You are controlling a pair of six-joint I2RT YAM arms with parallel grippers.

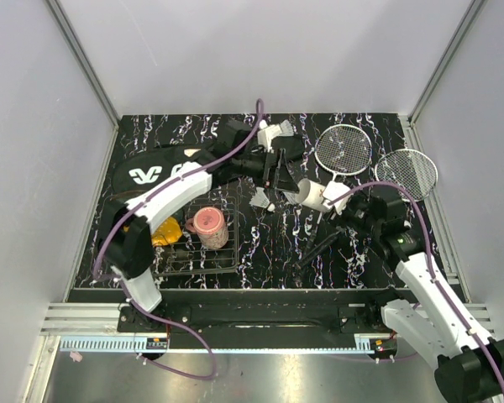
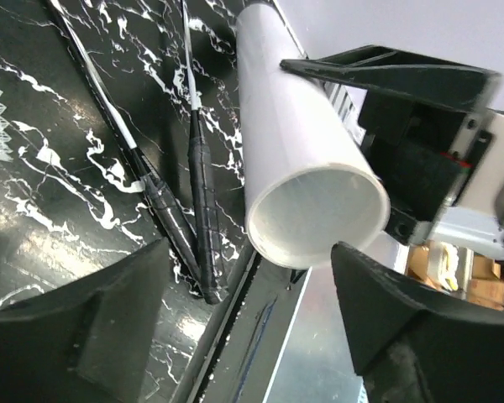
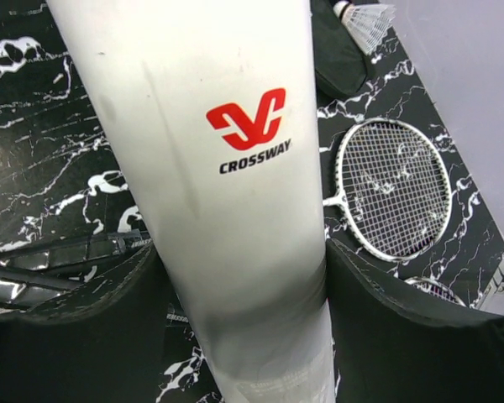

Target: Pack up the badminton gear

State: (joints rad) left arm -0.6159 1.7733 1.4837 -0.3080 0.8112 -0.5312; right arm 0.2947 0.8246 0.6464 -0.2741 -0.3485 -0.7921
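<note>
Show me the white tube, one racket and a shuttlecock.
white tube (image 3: 235, 235), right wrist view, side wall below the logo
racket (image 3: 393, 189), right wrist view, middle of the strings
shuttlecock (image 3: 370, 23), right wrist view, feather skirt

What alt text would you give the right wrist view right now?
A white tube bearing a red CROSSWAY logo fills the centre, clamped between the right gripper's dark fingers. Beyond it, on the black marbled table, lie a white-strung racket and a feather shuttlecock.
</note>
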